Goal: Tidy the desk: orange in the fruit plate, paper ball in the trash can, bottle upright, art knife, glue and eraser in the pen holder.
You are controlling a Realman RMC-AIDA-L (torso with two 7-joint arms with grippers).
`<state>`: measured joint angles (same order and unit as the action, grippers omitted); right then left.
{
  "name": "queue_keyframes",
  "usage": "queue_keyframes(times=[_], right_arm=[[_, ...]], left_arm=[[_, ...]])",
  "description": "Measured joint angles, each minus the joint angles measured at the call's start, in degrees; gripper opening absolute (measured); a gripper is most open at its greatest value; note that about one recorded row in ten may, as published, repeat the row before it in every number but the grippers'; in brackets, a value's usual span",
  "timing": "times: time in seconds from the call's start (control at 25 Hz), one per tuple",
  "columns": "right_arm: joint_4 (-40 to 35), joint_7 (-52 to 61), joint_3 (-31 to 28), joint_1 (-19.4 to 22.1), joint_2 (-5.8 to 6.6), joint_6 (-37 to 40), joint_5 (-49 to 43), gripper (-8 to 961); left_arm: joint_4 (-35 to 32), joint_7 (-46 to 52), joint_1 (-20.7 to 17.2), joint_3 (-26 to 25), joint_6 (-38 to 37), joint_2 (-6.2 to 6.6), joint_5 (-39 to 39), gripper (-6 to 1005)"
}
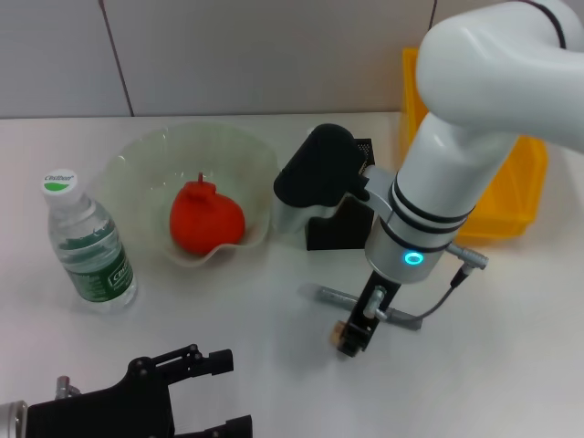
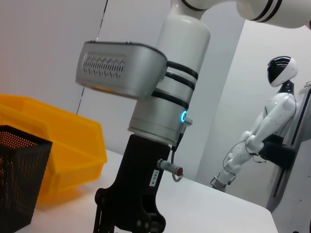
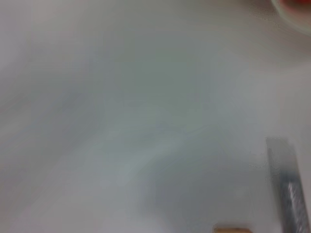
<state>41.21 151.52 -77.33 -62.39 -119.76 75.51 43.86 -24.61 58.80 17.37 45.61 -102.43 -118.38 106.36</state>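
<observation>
I've got the right end effector point(image 1: 351, 339) pointing straight down in front of the pen holder point(image 1: 336, 228), tips at the eraser point(image 1: 339, 334); can't tell its opening. The art knife lies just beside it. Left end effector point(image 1: 196, 392) sits raised above the table, fingers spread.

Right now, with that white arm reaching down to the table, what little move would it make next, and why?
Probably close the right tool on the eraser and lift it toward the pen holder. The tool is down at the table right by that small beige block, and the art knife lies close behind, so a straight lift looks safest.
</observation>
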Motion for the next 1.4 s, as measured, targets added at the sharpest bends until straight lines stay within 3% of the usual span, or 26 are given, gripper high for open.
queue_keyframes(times=[0.2,0.4,0.8,1.12,1.4], right_arm=[[7.4,-2.2,-4.0,3.2,0.67,1.5,-0.4,267],[17.3,-8.8,-19.7,7.7,0.94,6.9,-0.9,285],[23.7,-8.3,-34.1,6.2,2.62,10.0,-8.5,323],[23.1,-7.8,-35.7,5.0,2.2,7.9,-13.4,353],[17.8,-8.9,-35.6,4.0,1.86,2.5,-14.2,379]], left_arm=[[0.0,0.0,0.1,0.0,0.0,0.06,-0.2,802],[0.0,0.3,0.4,0.0,-0.1,0.08,-0.3,802],[0.0,0.8,1.2,0.0,-0.3,0.09,-0.3,802],[0.0,1.5,1.6,-0.2,-0.9,0.18,-0.5,802],[0.0,1.5,1.6,-0.6,-0.9,0.26,-0.5,802]])
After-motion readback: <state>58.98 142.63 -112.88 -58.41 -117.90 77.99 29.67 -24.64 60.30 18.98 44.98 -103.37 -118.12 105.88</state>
